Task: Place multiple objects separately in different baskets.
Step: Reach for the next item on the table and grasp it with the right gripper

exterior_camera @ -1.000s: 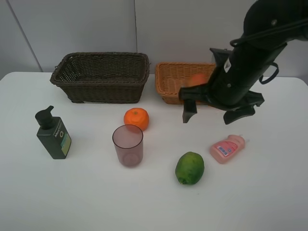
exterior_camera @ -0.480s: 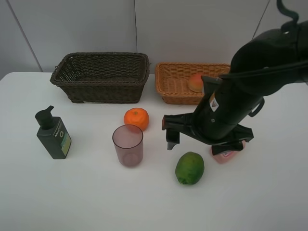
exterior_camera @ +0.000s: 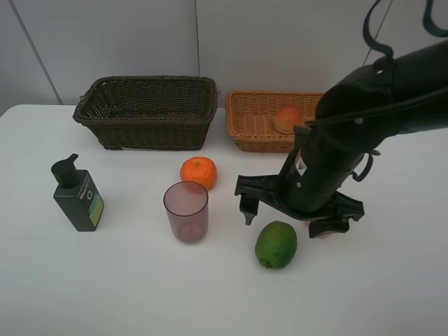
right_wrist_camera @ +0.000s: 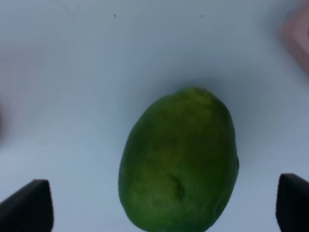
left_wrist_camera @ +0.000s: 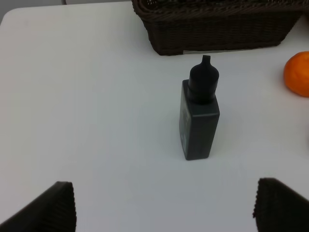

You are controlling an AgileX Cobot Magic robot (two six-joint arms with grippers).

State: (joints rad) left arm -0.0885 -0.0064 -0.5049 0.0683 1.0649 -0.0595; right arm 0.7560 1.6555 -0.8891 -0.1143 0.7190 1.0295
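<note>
Logged right gripper wide open, empty | found green lime-like fruit centred between jaws, slightly nearer | noted long axis far-to-near, across closing line.

The right arm comes in from the upper right of the overhead frame and bends down toward the centre right. The right gripper points downward, jaws spread wide, gripping nothing. The left gripper shows only its two dark fingertips at the wrist frame's lower corners, equally wide apart and empty.
</note>
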